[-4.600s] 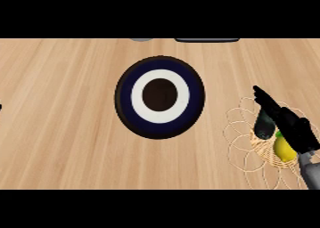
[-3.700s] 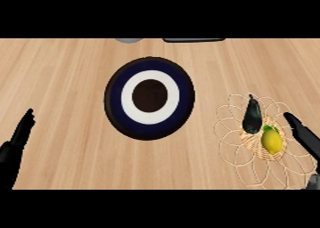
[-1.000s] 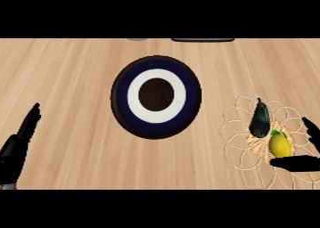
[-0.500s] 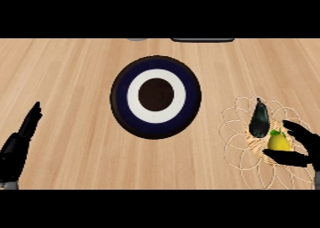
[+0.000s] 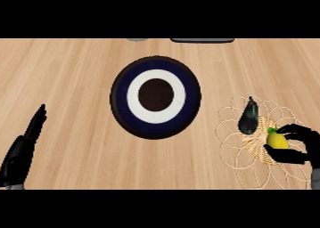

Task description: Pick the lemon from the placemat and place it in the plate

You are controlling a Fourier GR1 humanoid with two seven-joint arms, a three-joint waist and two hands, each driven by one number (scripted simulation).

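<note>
a: where's the lemon [image 5: 276, 140]?
b: on the placemat [image 5: 254, 167], right side of its woven middle, lower right of the view. can't see any gap under it, so i'd call it not lifted yet.
a: right hand [image 5: 310, 144]?
b: curled round the lemon from the right, fingers over its top and thumb under its near end. looks like a grasp, closed on the lemon.
a: anything crowding it?
b: a dark long vegetable [image 5: 248, 119] lies on the same mat, just beside the lemon to the upper left. can't tell if they touch.
a: plate [image 5: 121, 95]?
b: dark blue with a white ring, mid counter [image 5: 63, 71], nothing on it. well apart from the mat, to its left.
a: left hand [image 5: 22, 153]?
b: resting at the lower left edge, fingers straight, holding nothing.
a: so progress?
b: my read: the reach is done and the grasp is about there. the lift, the carry left to the plate and the release are all left.
</note>
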